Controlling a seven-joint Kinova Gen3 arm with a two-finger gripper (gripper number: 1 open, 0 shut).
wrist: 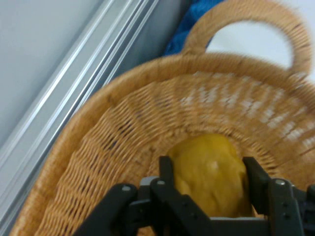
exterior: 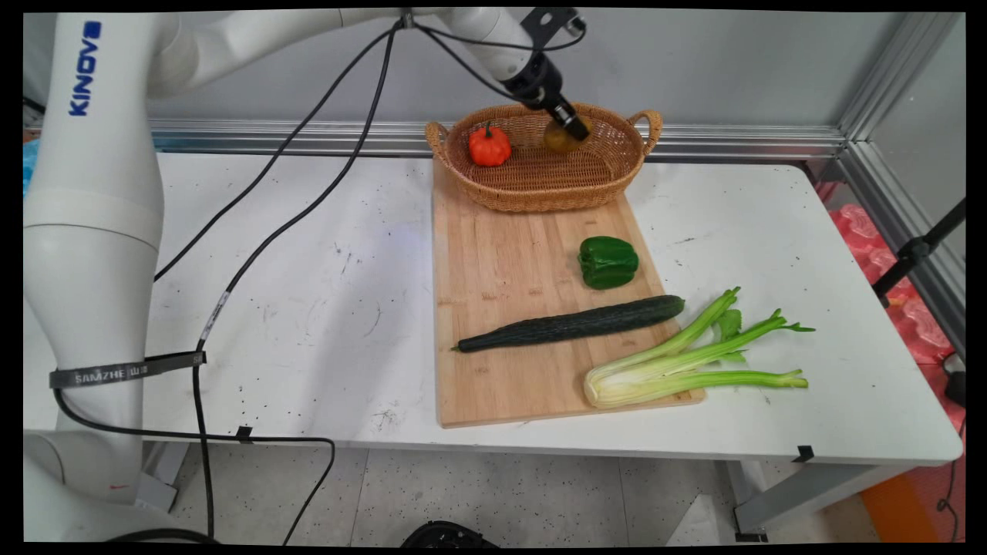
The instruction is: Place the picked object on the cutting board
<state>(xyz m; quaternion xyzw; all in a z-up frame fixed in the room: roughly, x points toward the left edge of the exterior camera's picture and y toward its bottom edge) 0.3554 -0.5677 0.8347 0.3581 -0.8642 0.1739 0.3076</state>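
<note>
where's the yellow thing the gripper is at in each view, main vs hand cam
Main view: the yellow fruit sits top centre, inside the wicker basket, partly hidden by the gripper.
Hand view: it fills the bottom centre, between the gripper's two black fingers, basket weave behind it.
Shared landmark: the basket's woven wall and rim, which surround the fruit in both views.

A robotics lab: a white robot arm (exterior: 92,231) with hanging black cables (exterior: 293,223) works over a white tabletop (exterior: 308,308) fenced by aluminium framing (exterior: 740,142).
</note>
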